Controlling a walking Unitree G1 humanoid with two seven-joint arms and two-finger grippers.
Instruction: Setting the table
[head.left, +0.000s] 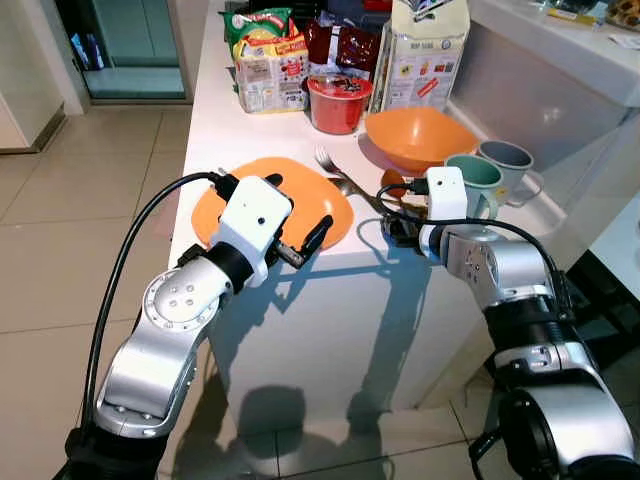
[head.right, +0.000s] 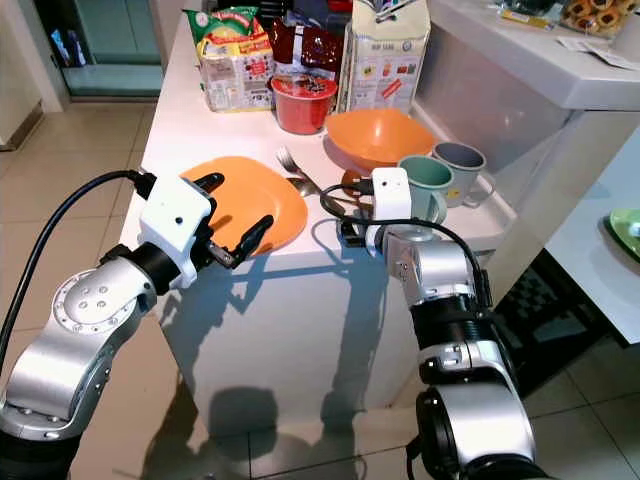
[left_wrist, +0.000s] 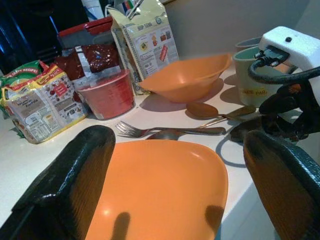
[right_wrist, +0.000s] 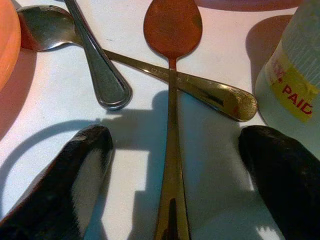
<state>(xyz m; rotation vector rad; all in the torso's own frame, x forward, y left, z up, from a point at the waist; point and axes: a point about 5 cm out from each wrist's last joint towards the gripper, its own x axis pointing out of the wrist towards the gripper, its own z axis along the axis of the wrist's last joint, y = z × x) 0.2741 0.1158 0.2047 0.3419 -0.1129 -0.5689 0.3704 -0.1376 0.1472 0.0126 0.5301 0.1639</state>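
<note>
At the left of the head views the left hand (head.left: 300, 235) hangs at the near edge of the white tabletop (head.left: 215, 125), its two black fingers spread wide on either side of the orange plate (head.left: 315, 195), touching nothing as far as can be seen. The plate lies flat at lower centre of the frame, close to the tabletop's front edge. Just right of it a steel fork (head.left: 335, 170) and a steel spoon (right_wrist: 42, 22) lie crossed, with a copper-coloured spoon (right_wrist: 172, 30) beside them (the right wrist view shows its handle running straight back between the fingers). Above these, toward upper centre, sit a red cup (head.left: 337, 102), snack packets (head.left: 262, 60) and a carton (head.left: 428, 50); an orange bowl (head.left: 420, 135) stands right of centre, with a green mug (head.left: 478, 180) and a grey mug (head.left: 507, 165) just beside it. The right hand (right_wrist: 172, 165) rests low at the tabletop edge, fingers parted, straddling the copper spoon's handle without gripping it. By my reading the setting is barely begun: the plate is down, but the cutlery is a heap, and bowl and mugs stand bunched together, still to be laid out.
</note>
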